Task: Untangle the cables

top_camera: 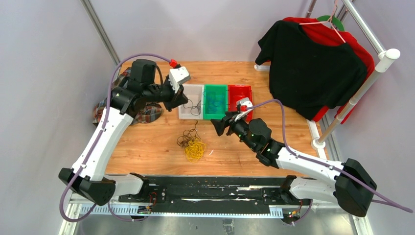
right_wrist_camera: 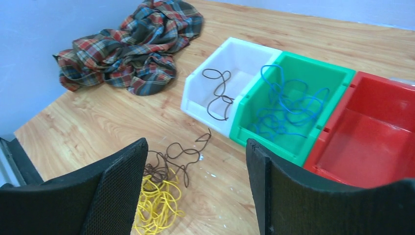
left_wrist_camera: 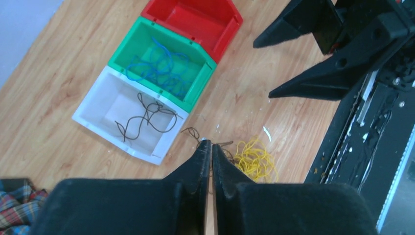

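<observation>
The cables lie in three places. A tangle sits on the wooden table (right_wrist_camera: 98,122) in front of the bins: a pile of yellow cables (right_wrist_camera: 156,203), with dark brown cables (right_wrist_camera: 176,154) lying across its far edge and trailing toward the bins. One more dark brown cable (right_wrist_camera: 218,93) lies looped in the white bin (right_wrist_camera: 198,98). A bunch of blue cables (right_wrist_camera: 284,105) fills the green bin (right_wrist_camera: 264,142).

The three bins stand side by side, touching, at the middle of the table. The white bin is on the left, the green bin is in the middle, and the red bin (right_wrist_camera: 337,161) is on the right.

The left gripper (left_wrist_camera: 210,147) has its fingers pressed together. It hangs above the table by the near left corner of the white bin, and its tips point down toward the tangle. The right gripper (right_wrist_camera: 195,147) has its fingers spread wide. It is held over the table to the right of the tangle, just near of the green and red bins.

A crumpled plaid cloth (right_wrist_camera: 132,54) lies at the far left of the table. On the right, a black shirt (top_camera: 313,63) hangs in front of a red shirt (top_camera: 359,51) on a white rack (top_camera: 333,126).
</observation>
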